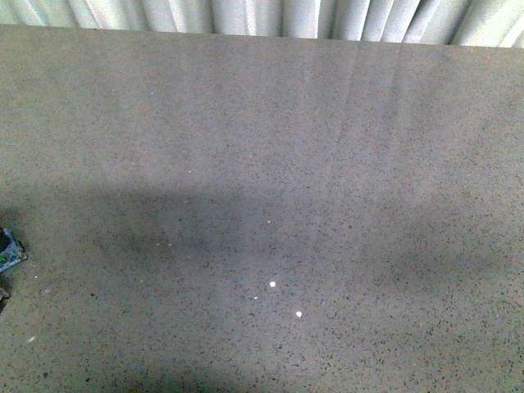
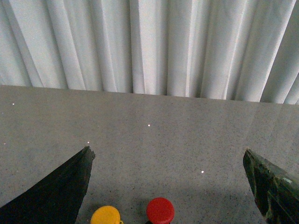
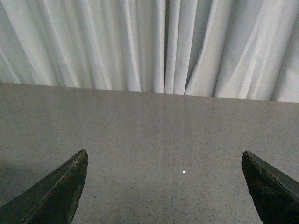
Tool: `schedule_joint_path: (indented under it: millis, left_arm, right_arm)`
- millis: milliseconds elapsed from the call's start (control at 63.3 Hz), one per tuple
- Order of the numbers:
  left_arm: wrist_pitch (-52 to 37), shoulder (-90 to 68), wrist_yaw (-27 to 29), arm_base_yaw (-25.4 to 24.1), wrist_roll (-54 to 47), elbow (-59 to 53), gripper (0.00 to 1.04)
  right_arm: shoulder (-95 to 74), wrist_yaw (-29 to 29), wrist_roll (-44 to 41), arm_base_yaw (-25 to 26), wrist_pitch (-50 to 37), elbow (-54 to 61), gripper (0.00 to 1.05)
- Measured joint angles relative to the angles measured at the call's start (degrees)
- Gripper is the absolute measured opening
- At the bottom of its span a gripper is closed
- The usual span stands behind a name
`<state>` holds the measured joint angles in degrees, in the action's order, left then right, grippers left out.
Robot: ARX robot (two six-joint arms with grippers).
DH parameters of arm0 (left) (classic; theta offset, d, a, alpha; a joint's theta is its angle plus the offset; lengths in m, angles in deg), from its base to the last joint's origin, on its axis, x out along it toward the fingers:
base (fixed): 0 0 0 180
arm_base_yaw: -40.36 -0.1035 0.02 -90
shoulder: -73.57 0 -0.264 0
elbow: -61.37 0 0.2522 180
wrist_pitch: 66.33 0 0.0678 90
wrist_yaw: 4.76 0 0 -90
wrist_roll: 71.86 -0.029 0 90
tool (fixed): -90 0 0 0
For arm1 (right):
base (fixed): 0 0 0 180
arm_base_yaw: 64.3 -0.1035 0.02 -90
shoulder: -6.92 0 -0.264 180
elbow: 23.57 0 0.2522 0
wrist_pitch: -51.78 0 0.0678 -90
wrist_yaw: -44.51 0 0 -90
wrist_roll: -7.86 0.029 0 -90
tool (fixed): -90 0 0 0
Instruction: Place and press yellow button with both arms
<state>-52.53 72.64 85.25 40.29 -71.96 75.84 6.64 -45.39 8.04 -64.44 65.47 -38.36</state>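
We list one grey speckled tabletop point(image 1: 327, 164), a soft shadow across its near half; behind its far edge, one pleated white curtain point(image 1: 270, 16).

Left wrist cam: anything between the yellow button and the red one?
Nothing. The left wrist view shows only bare speckled table between the yellow button and the red button.

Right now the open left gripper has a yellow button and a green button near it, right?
No: the left wrist view shows a red button, not green, next to the yellow button by the open left gripper.
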Motion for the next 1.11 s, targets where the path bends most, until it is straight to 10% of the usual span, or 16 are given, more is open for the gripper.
schedule_joint_path:
  millis: [569,742,1106]
  left_arm:
    - [0.0,0.0,-0.02,-0.02,0.0,0.0,0.96]
    - [22.99,-19.21,-10.62,-2.32,4.37,12.46,0.96]
    - [-0.22,-49.2,-8.31,-9.81,-4.04,16.96,0.96]
  right_arm:
    - [0.0,0.0,0.0,0.0,0.0,0.0,0.96]
    - [0.0,-0.13,0.0,0.0,0.0,0.0,0.96]
    - [0.0,-0.09,0.0,0.02,0.0,0.0,0.96]
